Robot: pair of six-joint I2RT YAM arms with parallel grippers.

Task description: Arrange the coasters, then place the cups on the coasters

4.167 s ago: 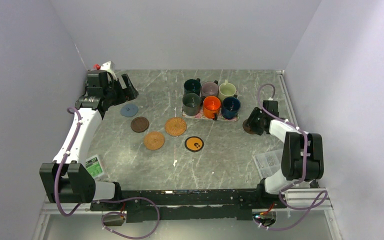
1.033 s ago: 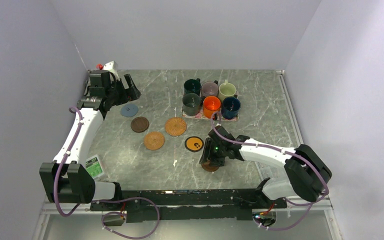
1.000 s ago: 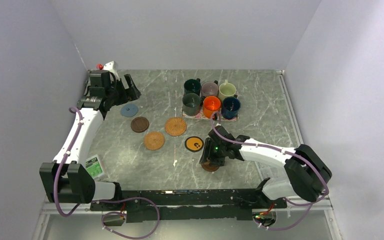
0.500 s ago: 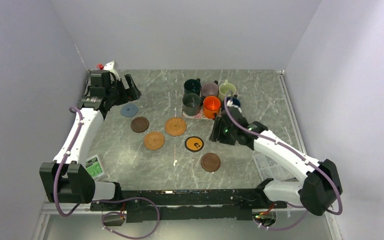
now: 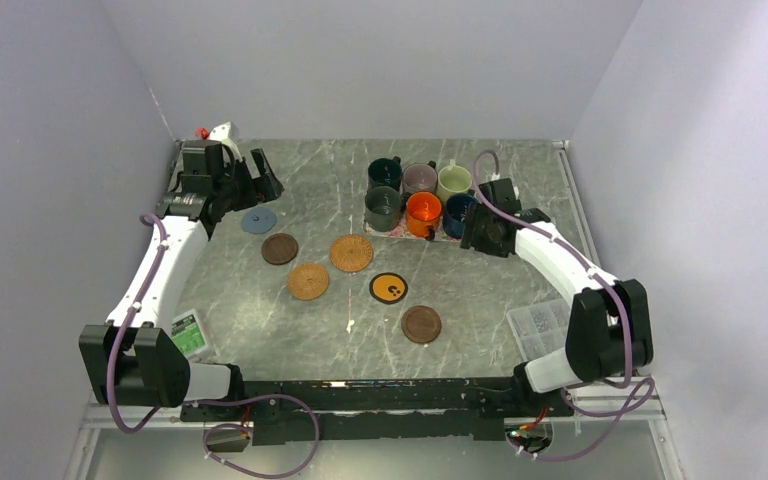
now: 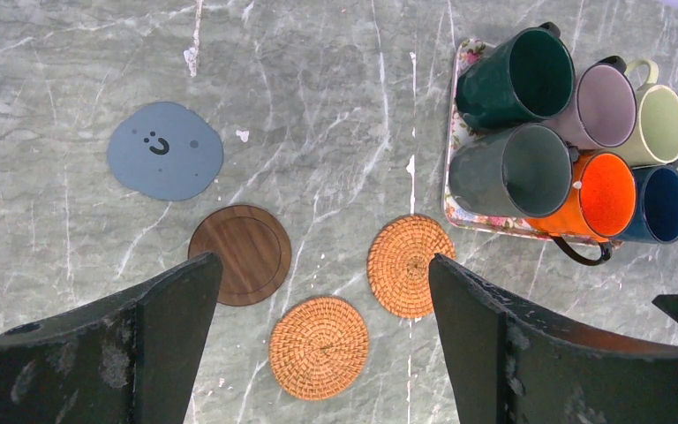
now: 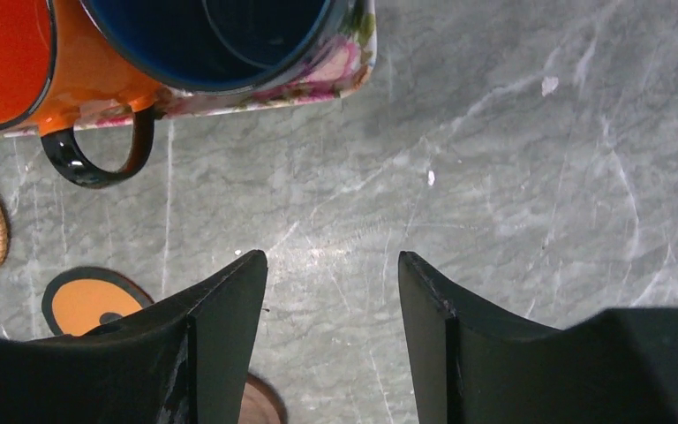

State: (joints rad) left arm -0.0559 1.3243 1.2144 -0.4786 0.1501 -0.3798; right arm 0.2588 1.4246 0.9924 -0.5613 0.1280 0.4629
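Six coasters lie flat on the marble: grey-blue (image 5: 258, 220), dark brown (image 5: 279, 248), two tan woven (image 5: 308, 281) (image 5: 351, 253), black with yellow centre (image 5: 388, 288), and a second dark brown (image 5: 421, 324) nearest the front. Six cups stand packed together on a floral mat (image 5: 400, 232): dark green (image 5: 385, 174), mauve (image 5: 419, 179), cream (image 5: 453, 181), dark grey (image 5: 382, 208), orange (image 5: 423, 213) and navy (image 7: 207, 35). My right gripper (image 5: 475, 228) hangs open and empty just right of the navy cup. My left gripper (image 5: 265, 180) hovers wide open above the grey-blue coaster (image 6: 166, 162).
A green-and-white packet (image 5: 188, 333) lies at the front left. A clear plastic packet (image 5: 540, 325) sits at the front right by the right arm's base. Walls enclose the table on three sides.
My right gripper let go of the second dark brown coaster at the front, then swung back and right to the navy cup, its jaws opening wider. The left arm stayed put.
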